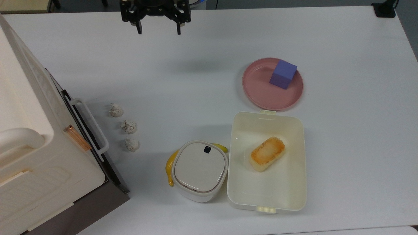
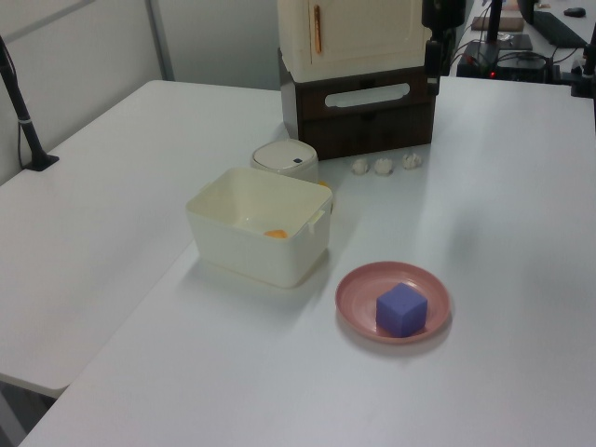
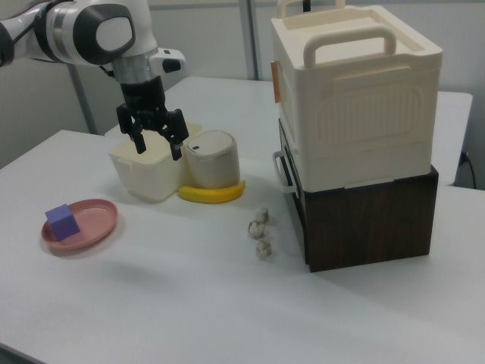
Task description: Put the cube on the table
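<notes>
Cube [image 1: 283,74]: you see it resting on the pink plate [image 1: 261,91] (untouched).
Gripper [image 1: 158,31]: jaws spread wide, empty, above the worktop [image 1: 352,114], well apart.

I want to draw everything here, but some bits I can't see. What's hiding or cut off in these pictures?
- Banana: in the top view, mostly covered by the round lidded pot over it.
- Toast: in the left view, only a sliver shows over the box wall.
- Robot hand: in the top view, its arm is cut off by the top edge.
- Cabinet: in the top view, it runs off the left edge.
</notes>
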`<act>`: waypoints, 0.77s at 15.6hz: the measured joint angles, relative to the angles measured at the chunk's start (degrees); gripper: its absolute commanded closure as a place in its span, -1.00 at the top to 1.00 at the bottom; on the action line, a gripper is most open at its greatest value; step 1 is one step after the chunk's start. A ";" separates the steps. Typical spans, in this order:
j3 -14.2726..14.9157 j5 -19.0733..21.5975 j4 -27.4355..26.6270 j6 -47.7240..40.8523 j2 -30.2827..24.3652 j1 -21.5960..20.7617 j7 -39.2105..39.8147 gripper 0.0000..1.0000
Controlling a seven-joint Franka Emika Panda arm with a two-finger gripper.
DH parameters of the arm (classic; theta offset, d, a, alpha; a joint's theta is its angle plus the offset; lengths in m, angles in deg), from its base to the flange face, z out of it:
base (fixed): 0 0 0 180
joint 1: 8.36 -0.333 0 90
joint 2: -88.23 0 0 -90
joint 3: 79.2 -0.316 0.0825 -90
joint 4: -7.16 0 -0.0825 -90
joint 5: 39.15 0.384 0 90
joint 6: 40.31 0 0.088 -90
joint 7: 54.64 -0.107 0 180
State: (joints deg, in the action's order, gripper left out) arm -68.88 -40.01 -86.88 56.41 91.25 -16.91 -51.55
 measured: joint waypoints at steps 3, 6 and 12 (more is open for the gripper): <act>-2.82 0.01 -0.85 -0.07 0.44 -0.14 0.00 1.00; -6.04 0.02 -1.88 -0.07 1.92 -1.86 -0.08 1.00; -9.22 0.02 -2.27 1.23 6.33 -10.40 5.31 1.00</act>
State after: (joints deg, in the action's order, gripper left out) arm -78.11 -40.00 -89.15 57.64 97.58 -27.32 -46.24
